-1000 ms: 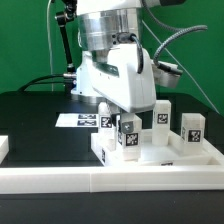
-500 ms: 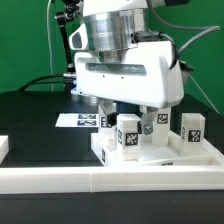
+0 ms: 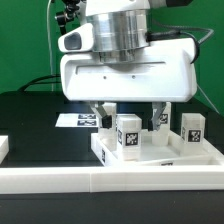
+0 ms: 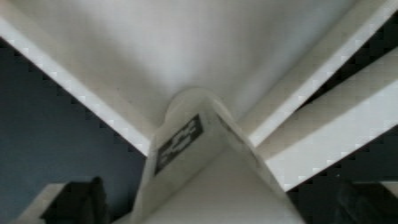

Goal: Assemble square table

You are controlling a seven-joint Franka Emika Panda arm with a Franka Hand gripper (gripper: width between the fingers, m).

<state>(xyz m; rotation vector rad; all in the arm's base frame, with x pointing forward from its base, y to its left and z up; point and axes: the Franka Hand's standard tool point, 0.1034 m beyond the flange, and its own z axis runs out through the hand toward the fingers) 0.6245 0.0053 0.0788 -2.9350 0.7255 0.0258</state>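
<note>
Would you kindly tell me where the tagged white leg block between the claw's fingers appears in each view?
Exterior view: the small white tagged leg block stands low at centre, on the white square slab.
Wrist view: it fills the lower middle.
Shared landmark: its black-and-white tag.

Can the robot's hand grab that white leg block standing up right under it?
Probably yes. The end effector is open, with a finger on each side of the upright leg block on the square slab. The other blocks stand off to the sides, so nothing seems to block it.
</note>
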